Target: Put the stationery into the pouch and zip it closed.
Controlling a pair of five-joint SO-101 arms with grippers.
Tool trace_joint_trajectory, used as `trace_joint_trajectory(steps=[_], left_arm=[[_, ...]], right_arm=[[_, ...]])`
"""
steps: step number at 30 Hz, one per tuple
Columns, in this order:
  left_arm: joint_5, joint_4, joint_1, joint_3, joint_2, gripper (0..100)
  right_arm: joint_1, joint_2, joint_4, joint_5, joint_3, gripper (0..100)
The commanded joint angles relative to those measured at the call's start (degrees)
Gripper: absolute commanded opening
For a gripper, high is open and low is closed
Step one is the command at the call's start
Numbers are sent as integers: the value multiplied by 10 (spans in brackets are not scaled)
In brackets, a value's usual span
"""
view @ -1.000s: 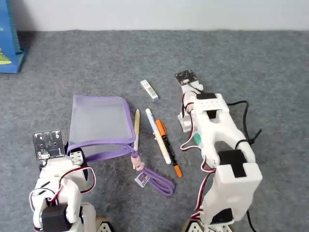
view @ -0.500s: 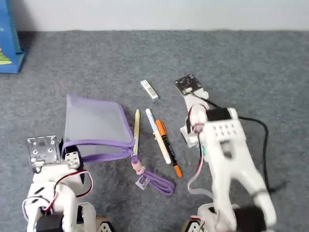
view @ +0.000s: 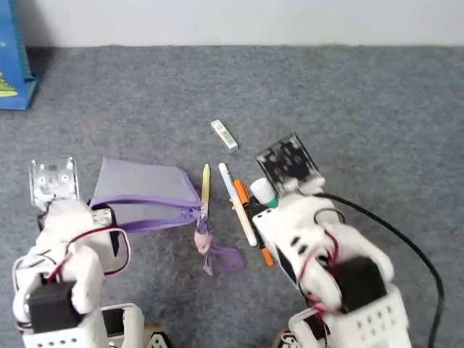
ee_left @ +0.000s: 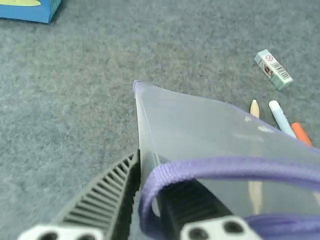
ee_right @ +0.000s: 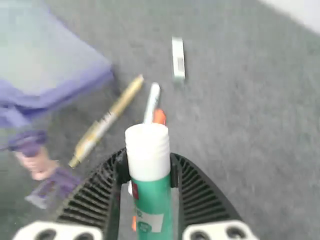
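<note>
My left gripper [ee_left: 146, 172] is shut on the purple rim of the translucent pouch [ee_left: 200, 127] and holds that edge up off the carpet; in the high view the pouch [view: 141, 192] tilts up from this gripper [view: 103, 216]. My right gripper [ee_right: 147, 161] is shut on a green glue stick [ee_right: 150, 175] with a white cap, held above the pens [view: 263, 193]. On the carpet lie a gold pen [view: 205, 190], a pale blue pen [view: 235, 204], an orange marker [view: 254, 225] and an eraser [view: 224, 135]. The zipper pull and purple strap [view: 209, 246] trail from the pouch's corner.
A blue box [view: 13, 65] stands at the far left edge of the grey carpet, with a white wall behind. The right arm's black cable [view: 406, 243] runs off to the right. Open carpet lies beyond the eraser and to the right.
The right arm has swung over toward the pens with the glue stick in its grip. The left arm has raised the pouch's rim, tilting the pouch and dragging the strap leftward.
</note>
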Motion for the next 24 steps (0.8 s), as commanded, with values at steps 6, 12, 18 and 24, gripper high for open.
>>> trace_joint_trajectory(steps=[6, 12, 18, 24], left_arm=[[11, 97, 1, -175, 140, 10], [16, 119, 1, -239, 253, 10], [28, 115, 1, -246, 309, 10], [41, 114, 2, -262, 331, 10]], right_arm=[[-57, -78, -117, -82, -9, 7], [-113, -80, -222, -118, -9, 7], [-172, -75, -330, -122, -2, 7], [-221, -75, -495, -136, 81, 7]])
